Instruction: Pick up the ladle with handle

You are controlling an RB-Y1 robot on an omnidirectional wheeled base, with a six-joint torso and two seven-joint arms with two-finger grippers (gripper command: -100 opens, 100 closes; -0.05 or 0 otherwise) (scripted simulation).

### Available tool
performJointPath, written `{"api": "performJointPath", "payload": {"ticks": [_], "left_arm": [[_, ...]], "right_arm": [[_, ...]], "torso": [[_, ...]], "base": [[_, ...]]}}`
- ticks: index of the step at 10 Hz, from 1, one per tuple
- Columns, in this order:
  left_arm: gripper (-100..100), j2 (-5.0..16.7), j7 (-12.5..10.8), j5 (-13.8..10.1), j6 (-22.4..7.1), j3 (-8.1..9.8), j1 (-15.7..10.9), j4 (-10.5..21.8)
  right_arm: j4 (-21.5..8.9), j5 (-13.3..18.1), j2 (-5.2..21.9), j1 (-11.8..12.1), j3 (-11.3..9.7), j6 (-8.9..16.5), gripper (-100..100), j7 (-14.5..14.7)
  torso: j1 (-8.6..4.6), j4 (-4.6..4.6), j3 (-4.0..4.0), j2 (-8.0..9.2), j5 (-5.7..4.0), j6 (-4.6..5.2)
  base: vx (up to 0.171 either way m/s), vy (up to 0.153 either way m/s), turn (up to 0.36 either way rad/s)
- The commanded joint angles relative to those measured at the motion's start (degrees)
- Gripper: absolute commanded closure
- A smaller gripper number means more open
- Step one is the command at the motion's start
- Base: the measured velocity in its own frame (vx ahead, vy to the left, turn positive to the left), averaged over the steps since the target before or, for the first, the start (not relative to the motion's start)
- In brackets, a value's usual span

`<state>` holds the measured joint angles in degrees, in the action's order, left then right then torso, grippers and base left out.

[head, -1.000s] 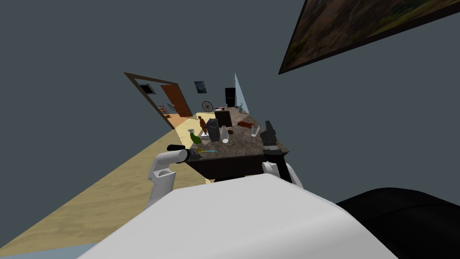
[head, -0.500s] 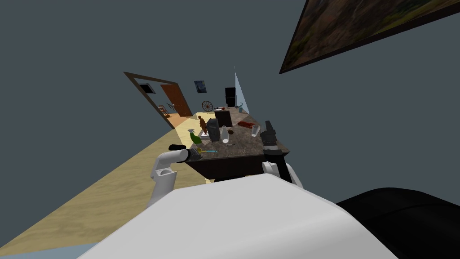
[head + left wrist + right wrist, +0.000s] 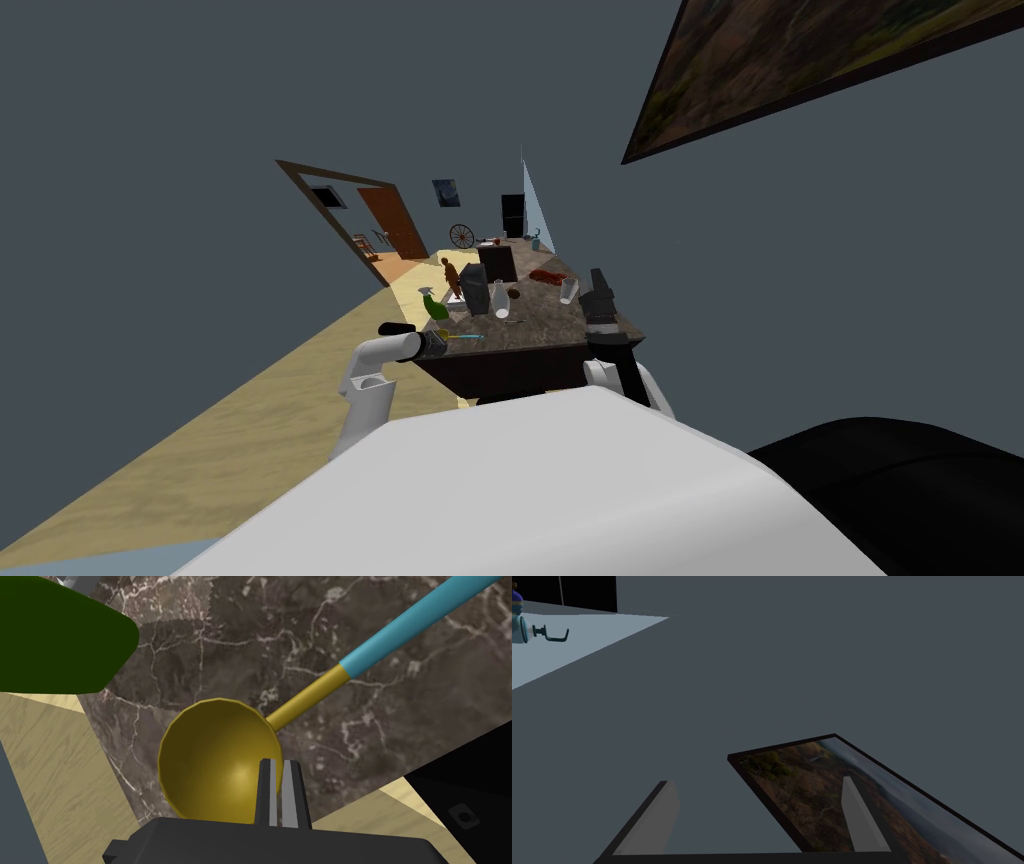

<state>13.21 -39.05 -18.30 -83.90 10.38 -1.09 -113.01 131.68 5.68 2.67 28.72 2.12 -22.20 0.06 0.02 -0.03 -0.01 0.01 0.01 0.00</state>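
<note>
Gold bowl, gold neck, blue grip: the ladle (image 3: 220, 761) lies on the dark veined marble table (image 3: 225, 641), at the near corner on the robot's left. The bowl sits close to the table edge and the handle runs away from the gripper across the top. In the head view the ladle (image 3: 458, 337) is a small yellow and blue streak at that corner.

Left gripper (image 3: 279, 762): fingers nearly together, only a thin slit between them, set at the bowl's rim close to where the neck joins. One finger is over the inside of the bowl, the other outside it, so it reads as pinching the rim. Can't tell whether the bowl is off the table. In the head view the left gripper (image 3: 437, 342) is low at the table corner, forearm coming in from the left.

Dark green object (image 3: 55, 631) is near the bowl, not touching it. The head view shows the green object (image 3: 436, 308) standing just beyond the ladle. Tan wood-grain floor (image 3: 60, 776) shows past the table edge.

Right gripper (image 3: 758, 781): fingers wide apart, nothing between them. In the head view the right gripper (image 3: 598, 278) is raised at the table's near right side, well apart from the ladle.

Further along the table: clear bottle (image 3: 500, 298), dark grey box (image 3: 474, 288), clear cup (image 3: 568, 290).
</note>
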Motion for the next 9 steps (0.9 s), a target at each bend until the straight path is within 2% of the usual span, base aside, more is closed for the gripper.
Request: {"api": "performJointPath", "payload": {"ticks": [1, 3, 4, 5, 7, 8, 9], "left_arm": [[100, 0.0, 0.0, 0.0, 0.0, 0.00, 0.0, 0.0], [100, 0.0, 0.0, 0.0, 0.0, 0.00, 0.0, 0.0], [0, 0.0, 0.0, 0.0, 0.0, 0.00, 0.0, 0.0], [100, 0.3, -0.7, -0.3, -1.9, 0.07, 0.2, -2.0], [100, 0.6, -1.3, -0.6, -3.7, 0.17, 0.4, -4.0], [100, 0.4, -1.0, -0.5, -2.9, 0.12, 0.5, -3.5], [0, 0.5, -1.1, -0.5, -3.1, 0.13, 0.5, -3.6]], "right_arm": [[0.0, 0.0, 0.0, 0.0, 0.0, 0.0, 0, 0.0], [0.0, 0.0, 0.0, 0.0, 0.0, 0.0, 0, 0.0], [0.0, 0.0, 0.0, 0.0, 0.0, 0.0, 0, 0.0], [0.0, 0.0, 0.0, 0.0, 0.0, 0.0, 0, 0.0], [0.0, 0.0, 0.0, 0.0, 0.0, 0.0, 0, 0.0], [0.0, 0.0, 0.0, 0.0, 0.0, 0.0, 0, 0.0], [0.0, 0.0, 0.0, 0.0, 0.0, 0.0, 0, 0.0]], "torso": [[0.00, 0.00, 0.00, 0.00, 0.00, 0.00], [0.01, -0.01, 0.00, 0.00, 0.01, -0.01], [0.01, -0.01, 0.00, 0.01, 0.01, -0.01], [0.01, -0.01, 0.00, 0.01, 0.02, -0.02], [0.02, 0.00, 0.01, 0.02, 0.01, -0.02], [0.01, 0.00, 0.02, 0.03, 0.01, -0.02], [0.01, -0.01, 0.01, 0.03, 0.02, -0.02]], "base": [[0.000, 0.000, 0.000], [0.000, 0.000, 0.000], [0.000, 0.000, 0.000], [0.003, 0.004, -0.013], [0.002, 0.002, -0.007], [0.000, 0.000, 0.000], [0.000, 0.000, 0.000]]}}
